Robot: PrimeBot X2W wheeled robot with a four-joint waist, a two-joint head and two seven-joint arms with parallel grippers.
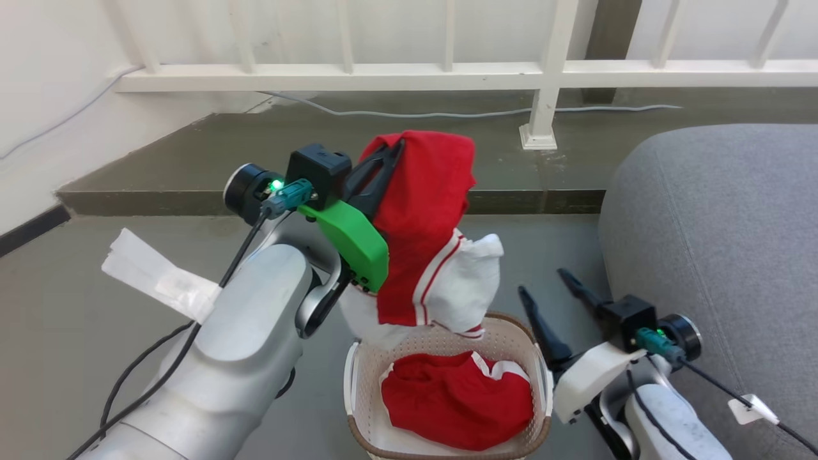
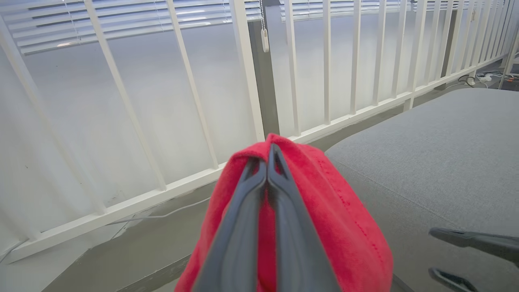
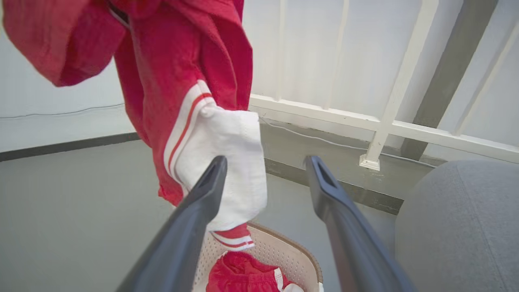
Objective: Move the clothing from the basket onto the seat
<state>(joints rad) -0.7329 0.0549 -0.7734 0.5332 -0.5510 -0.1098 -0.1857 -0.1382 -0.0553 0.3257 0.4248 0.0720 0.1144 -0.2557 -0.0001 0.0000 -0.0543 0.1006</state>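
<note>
- Carrying step: left pincer (image 1: 391, 153) clamped on red garment (image 1: 418, 211), which hangs above basket (image 1: 511, 322)
- Right pincer (image 1: 542, 282) wide, empty, beside basket
- Second garment (image 1: 457, 399) lies in basket
- Next: right pincer grips garment, then left releases

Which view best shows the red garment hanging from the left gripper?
The head view: the garment hangs nearly whole from the shut left gripper. The left wrist view gives its pinched top fold; the right wrist view, its hanging middle and white panel.
</note>
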